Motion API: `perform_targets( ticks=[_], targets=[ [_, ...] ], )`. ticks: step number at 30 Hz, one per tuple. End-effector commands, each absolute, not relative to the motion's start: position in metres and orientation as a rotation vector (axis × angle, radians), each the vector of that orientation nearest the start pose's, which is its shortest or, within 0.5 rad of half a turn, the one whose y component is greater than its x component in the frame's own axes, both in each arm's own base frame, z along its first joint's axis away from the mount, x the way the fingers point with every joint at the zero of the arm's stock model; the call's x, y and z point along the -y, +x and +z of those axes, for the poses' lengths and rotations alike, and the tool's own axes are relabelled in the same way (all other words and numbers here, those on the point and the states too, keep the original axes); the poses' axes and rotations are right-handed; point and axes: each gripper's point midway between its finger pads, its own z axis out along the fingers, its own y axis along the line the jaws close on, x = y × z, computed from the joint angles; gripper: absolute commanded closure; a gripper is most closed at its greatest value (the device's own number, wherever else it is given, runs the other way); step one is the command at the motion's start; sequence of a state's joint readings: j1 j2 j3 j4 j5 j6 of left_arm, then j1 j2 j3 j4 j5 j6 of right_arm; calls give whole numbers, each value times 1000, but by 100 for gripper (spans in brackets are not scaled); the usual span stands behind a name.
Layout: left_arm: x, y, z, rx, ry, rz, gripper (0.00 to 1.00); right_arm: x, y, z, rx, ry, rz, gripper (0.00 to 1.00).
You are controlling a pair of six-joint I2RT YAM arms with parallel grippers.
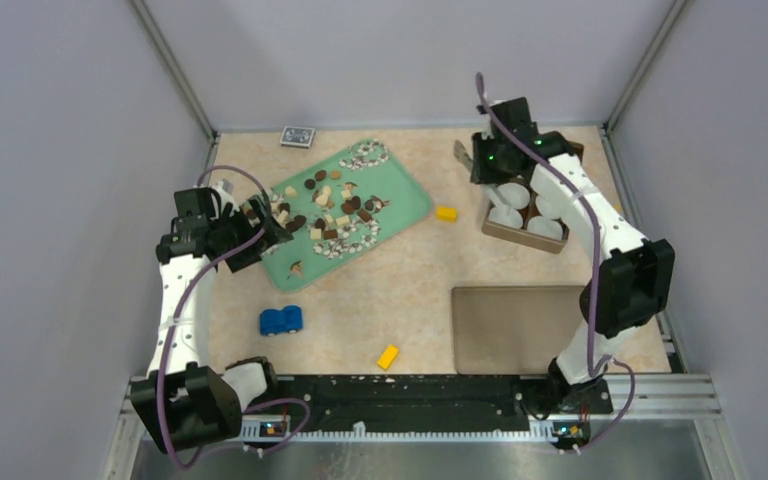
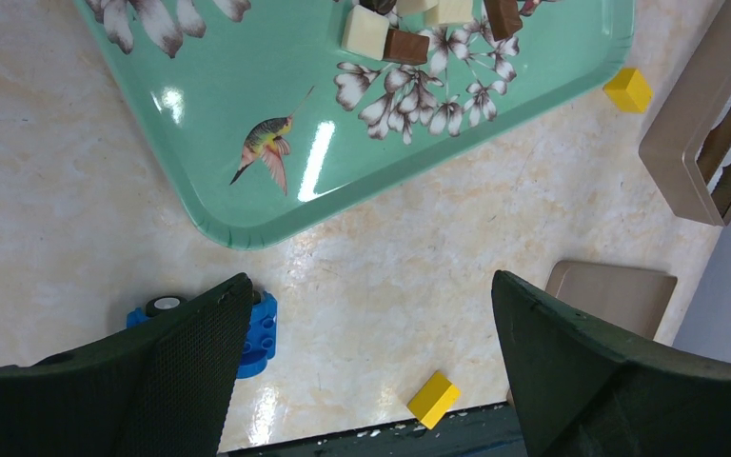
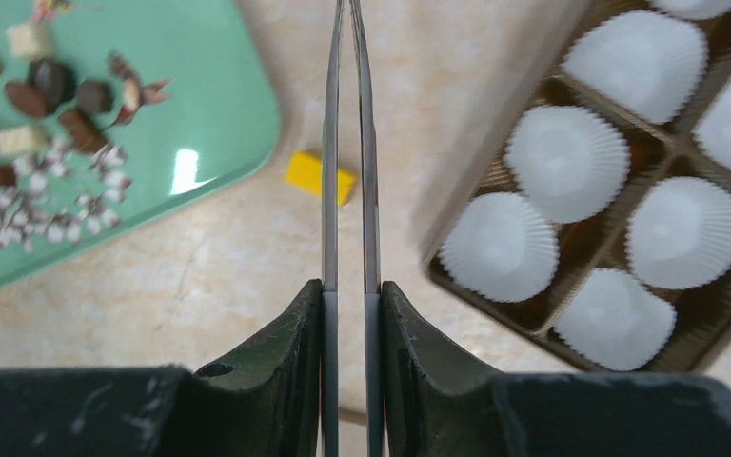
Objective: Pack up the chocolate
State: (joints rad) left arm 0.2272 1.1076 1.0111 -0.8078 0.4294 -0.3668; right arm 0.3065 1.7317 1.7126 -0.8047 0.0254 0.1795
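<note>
On the marbled counter (image 1: 400,290) the chocolate (image 3: 52,81) lies left of my right tool (image 3: 350,295), clenched on tweezers (image 3: 347,143), while my released left tool (image 2: 371,281) hovers nearer.

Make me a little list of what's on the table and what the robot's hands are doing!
Chocolate: many small pieces, dark brown, light brown and cream, on the green tray
Box: brown, with white paper cups inside; the cups in view are empty
Right gripper: shut on tweezers, near the box
Left gripper: open, holding nothing, by the tray's corner
Other things: blue toy car, two yellow blocks, flat tan lid
</note>
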Motion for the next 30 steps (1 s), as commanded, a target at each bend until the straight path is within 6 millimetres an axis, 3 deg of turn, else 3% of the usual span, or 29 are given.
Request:
perform_targets(
  ticks=[1,6,10,18,30],
  targets=[
    [26,274,194,-2350,-493,-582,1,-203,398,238,-2273,-296,334,80],
    [26,273,194,-2346,-493,-575,1,-268,355,214,-2252,-423,411,79],
    [26,273,194,-2350,-500,-578,1,-300,334,189,-2255,-513,386,73],
    [25,271,193,-2353,-501,-566,1,-333,324,156,-2299,-626,371,63],
    [26,272,195,-2353,-495,-573,1,-353,338,133,-2298,-720,266,60]
  ],
)
